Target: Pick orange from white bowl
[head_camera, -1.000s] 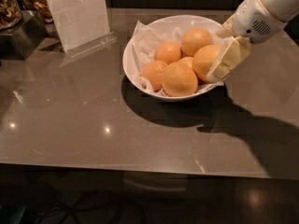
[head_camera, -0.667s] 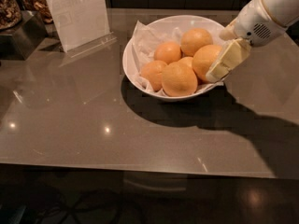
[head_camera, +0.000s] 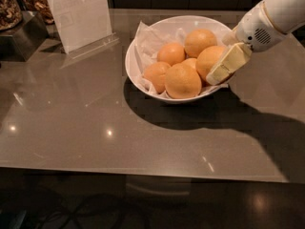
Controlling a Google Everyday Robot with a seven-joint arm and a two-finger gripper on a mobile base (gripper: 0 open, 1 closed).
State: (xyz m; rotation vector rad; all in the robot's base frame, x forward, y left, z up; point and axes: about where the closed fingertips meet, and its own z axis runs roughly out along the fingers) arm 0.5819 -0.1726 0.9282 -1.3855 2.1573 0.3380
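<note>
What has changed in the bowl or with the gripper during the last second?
The gripper moved slightly lower and tilted. The gripper stays at the right rim of the white bowl, beside the rightmost orange; the other oranges and the sign stand as before.

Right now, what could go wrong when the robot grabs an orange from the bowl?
The gripper sits against the orange at the right rim of the white bowl. The oranges are piled touching, so lifting it might roll the front orange out. The gripper might also bump the rim and shift the bowl, or snag the crinkled paper.
</note>
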